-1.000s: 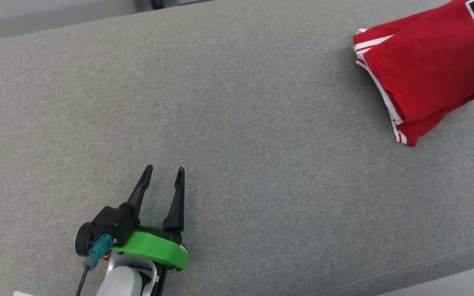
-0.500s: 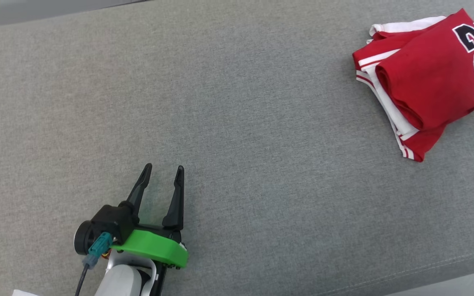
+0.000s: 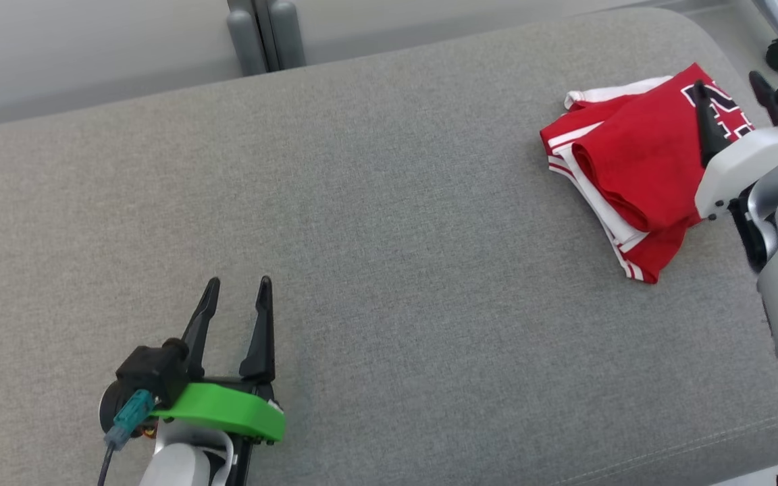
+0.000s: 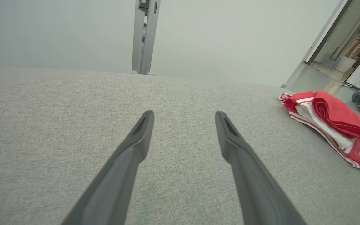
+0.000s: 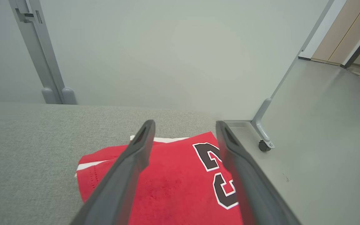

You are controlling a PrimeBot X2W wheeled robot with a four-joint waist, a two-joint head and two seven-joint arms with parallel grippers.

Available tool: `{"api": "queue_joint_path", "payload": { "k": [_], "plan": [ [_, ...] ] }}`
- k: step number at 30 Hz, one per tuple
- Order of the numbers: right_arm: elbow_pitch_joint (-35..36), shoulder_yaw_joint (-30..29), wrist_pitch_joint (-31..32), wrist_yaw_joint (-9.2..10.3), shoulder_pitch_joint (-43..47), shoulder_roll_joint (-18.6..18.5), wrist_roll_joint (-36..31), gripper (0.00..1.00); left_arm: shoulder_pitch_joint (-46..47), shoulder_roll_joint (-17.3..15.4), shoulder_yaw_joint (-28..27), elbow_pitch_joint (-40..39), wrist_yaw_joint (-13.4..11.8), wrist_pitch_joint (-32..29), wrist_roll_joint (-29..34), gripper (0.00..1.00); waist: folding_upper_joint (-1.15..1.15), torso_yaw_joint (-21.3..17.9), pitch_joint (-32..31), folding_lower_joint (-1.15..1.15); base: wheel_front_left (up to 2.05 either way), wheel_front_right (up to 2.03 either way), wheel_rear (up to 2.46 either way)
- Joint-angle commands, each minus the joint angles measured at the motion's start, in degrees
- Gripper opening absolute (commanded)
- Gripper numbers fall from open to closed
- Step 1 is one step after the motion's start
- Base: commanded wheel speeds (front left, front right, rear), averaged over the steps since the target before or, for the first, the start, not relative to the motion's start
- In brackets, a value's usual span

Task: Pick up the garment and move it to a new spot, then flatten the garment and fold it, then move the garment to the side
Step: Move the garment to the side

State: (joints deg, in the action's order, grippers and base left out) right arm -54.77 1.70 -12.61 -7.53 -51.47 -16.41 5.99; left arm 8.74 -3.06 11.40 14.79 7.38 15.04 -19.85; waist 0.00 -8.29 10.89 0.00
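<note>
The grey upholstered surface (image 3: 389,202) takes up most of my head view. It is a long padded top with a rounded far corner and a seam along its near edge. Behind it is a pale wall (image 5: 167,47), and past its right end there is smooth grey floor (image 5: 323,125).

The garment (image 3: 632,169), a red jersey with white trim, lies folded at the far right end of the surface, close to the edge. The left wrist view catches it side-on (image 4: 333,118), so I can see the stacked layers and the rolled top fold. The right wrist view looks down on it (image 5: 173,184) and gives me the black, white-edged numerals, which the side view hides.

My right gripper (image 3: 727,81) hangs over the jersey's right end with its jaws spread wide and nothing between them (image 5: 185,122). My left gripper (image 3: 238,279) sits low at the near left over bare fabric, well apart from the jersey, with its jaws just as wide and empty (image 4: 183,113).

A grey upright post (image 3: 267,34) stands behind the surface. A small caster (image 5: 262,146) rests on the floor off the right end.
</note>
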Motion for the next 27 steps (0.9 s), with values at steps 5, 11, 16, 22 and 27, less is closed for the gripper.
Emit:
{"api": "queue_joint_path", "payload": {
  "k": [5,11,16,22,27],
  "plan": [
    [2.6,0.6,-2.1,0.10,6.6,2.9,0.9,1.00,-3.9,0.0,-2.7,0.6,-0.2,0.2,-1.3,1.00,0.00,1.3,-8.2,0.00,0.00,0.00,0.00],
    [10.0,-0.8,-2.6,0.10,15.7,6.8,0.5,1.00,-7.8,0.1,-4.6,0.0,-1.4,0.2,-3.5,1.00,0.00,3.1,-11.5,0.00,0.00,0.00,0.00],
    [18.0,-2.0,-2.6,0.10,24.4,10.7,-1.9,1.00,-10.5,0.1,-5.7,-0.8,-2.1,0.2,-4.2,1.00,0.00,4.6,-12.4,0.00,0.00,0.00,0.00],
    [25.4,-2.3,-2.6,0.10,33.8,13.2,-1.8,1.00,-14.0,0.1,-7.0,-1.6,-3.1,0.2,-4.8,1.00,0.00,6.2,-12.6,0.00,0.00,0.00,0.00],
    [29.9,-0.4,-2.6,0.10,41.3,13.3,4.1,1.00,-16.3,0.1,-6.8,-2.1,-3.4,0.2,-5.1,1.00,0.00,7.3,-12.7,0.00,0.00,0.00,0.00]
  ]
}}
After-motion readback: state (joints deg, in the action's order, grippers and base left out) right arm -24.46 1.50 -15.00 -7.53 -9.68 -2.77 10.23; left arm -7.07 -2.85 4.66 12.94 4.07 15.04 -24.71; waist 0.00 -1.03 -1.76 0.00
